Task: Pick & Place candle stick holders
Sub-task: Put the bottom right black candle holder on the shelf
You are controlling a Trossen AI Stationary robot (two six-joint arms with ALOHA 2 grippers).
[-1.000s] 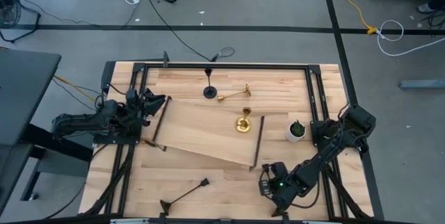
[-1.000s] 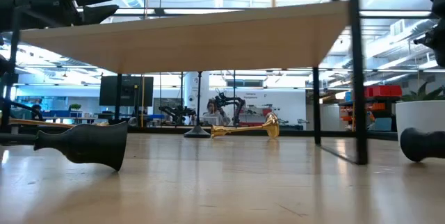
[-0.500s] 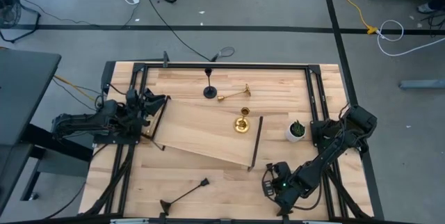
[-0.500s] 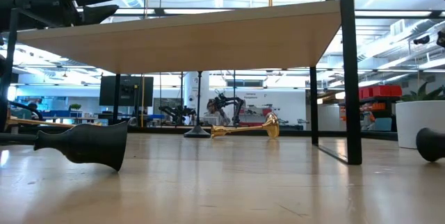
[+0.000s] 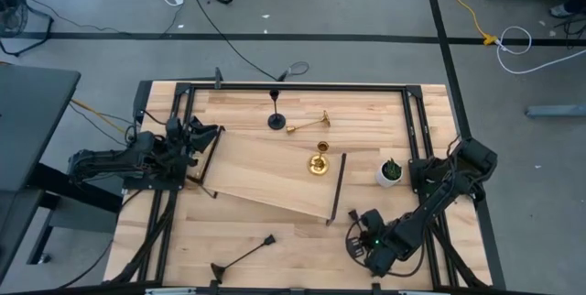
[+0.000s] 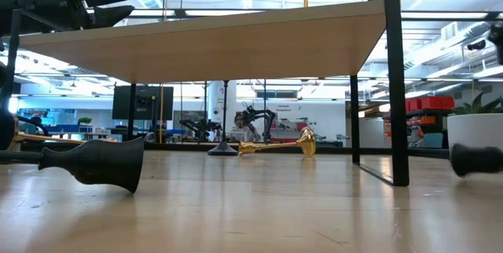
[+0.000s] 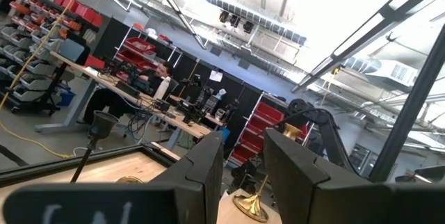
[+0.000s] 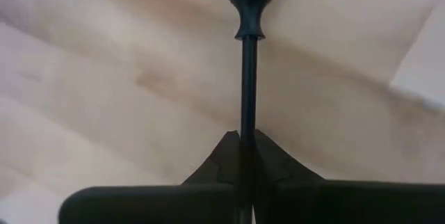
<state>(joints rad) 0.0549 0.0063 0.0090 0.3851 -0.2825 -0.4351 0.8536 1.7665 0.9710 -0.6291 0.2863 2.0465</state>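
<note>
Your right gripper [image 8: 242,156] pinches a black candlestick's [image 8: 248,64] thin stem, cup pointing ahead, ready for lifting.

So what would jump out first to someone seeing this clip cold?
Probably the wooden board lying askew across the table's middle, with a gold candlestick upright on it. Next, the right hand near the table's front right corner, shut on the thin stem of a black candlestick. Another black candlestick lies toppled at the front edge.
</note>
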